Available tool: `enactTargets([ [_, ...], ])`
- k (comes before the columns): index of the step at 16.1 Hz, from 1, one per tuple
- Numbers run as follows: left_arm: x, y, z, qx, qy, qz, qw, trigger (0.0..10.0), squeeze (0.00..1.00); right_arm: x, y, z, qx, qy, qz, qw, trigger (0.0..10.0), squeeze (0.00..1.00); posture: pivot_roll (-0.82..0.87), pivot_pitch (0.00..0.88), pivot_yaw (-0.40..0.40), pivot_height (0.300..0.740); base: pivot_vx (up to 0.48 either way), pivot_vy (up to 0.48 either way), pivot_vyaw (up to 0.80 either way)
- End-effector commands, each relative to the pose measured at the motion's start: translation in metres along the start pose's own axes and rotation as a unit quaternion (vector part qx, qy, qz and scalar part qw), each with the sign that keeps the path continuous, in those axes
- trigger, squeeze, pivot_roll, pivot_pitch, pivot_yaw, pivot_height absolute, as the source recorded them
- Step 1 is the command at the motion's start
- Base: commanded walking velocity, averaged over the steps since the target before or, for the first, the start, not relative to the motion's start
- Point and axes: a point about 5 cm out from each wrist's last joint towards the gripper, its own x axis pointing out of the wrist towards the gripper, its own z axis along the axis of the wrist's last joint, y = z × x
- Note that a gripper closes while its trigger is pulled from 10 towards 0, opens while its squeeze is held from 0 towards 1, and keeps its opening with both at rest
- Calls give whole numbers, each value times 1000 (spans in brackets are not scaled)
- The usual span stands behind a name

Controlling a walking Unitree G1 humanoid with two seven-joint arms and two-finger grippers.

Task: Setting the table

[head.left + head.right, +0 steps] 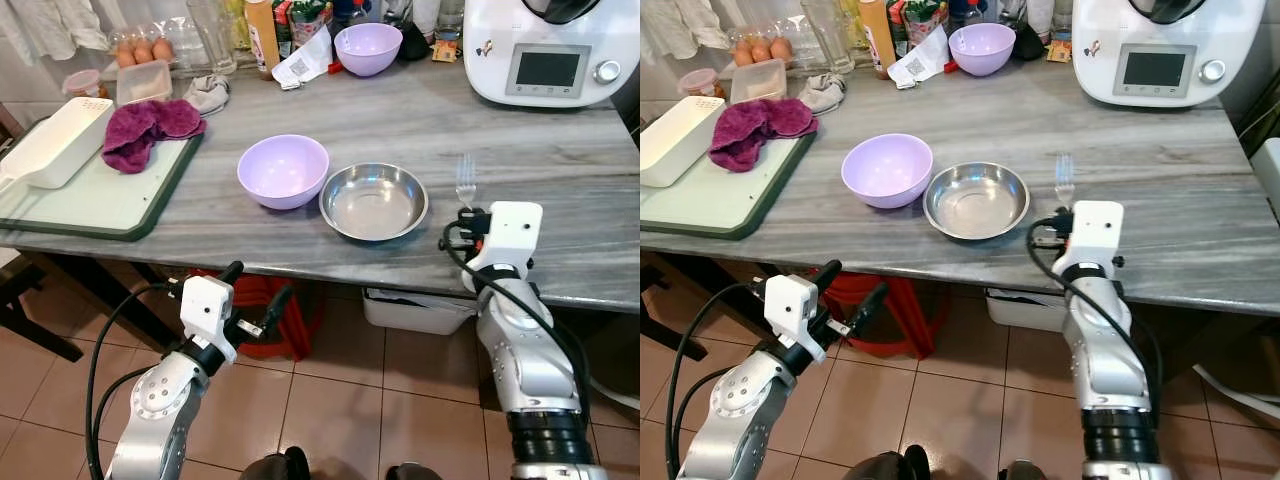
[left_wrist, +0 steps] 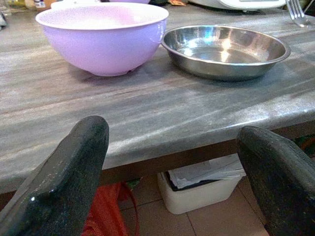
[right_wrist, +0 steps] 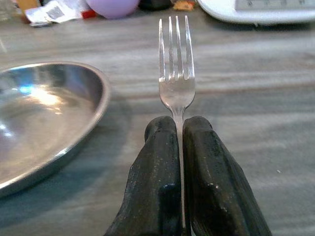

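— Two bowls already out near the table's [image 1: 560, 250] front edge: the lilac bowl [image 1: 283, 170] and the steel bowl [image 1: 373, 201], just beside each other; how far along?

— Partway, by my reading; cutlery not yet down; the fork [image 3: 176, 73] is pinched by its handle between the pressed-together fingers [image 3: 157, 187] of the right gripper [image 3: 180, 132], tines pointing away over the tabletop, just right of the steel bowl.

— Left side?

— Left gripper [image 2: 172, 172] hovers just in front of the table edge, fingers spread wide, holding nothing; it faces the two bowls.

— What's left?

— Likely setting the fork down beside the steel bowl; a second lilac bowl [image 1: 368, 48] sits at the back, well apart; whether it belongs to the setting, cannot say.
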Motion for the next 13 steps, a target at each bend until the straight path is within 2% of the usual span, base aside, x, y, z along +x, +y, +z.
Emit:
enactTargets([
  [1, -2, 1, -2, 1, 4, -3, 1000, 10000, 0, 4, 4, 3, 10, -2, 7, 1000, 10000, 0, -92, 177, 102, 740, 0, 0, 0],
  [5, 3, -1, -3, 0, 2, -24, 1000, 10000, 0, 11, 12, -3, 22, 9, 17, 1000, 10000, 0, -83, 176, 111, 740, 0, 0, 0],
  [13, 10, -18, 10, -18, -33, -77, 996, 10000, 0, 21, 13, -7, 61, 21, 10, 998, 10000, 0, -80, 176, 121, 740, 0, 0, 0],
])
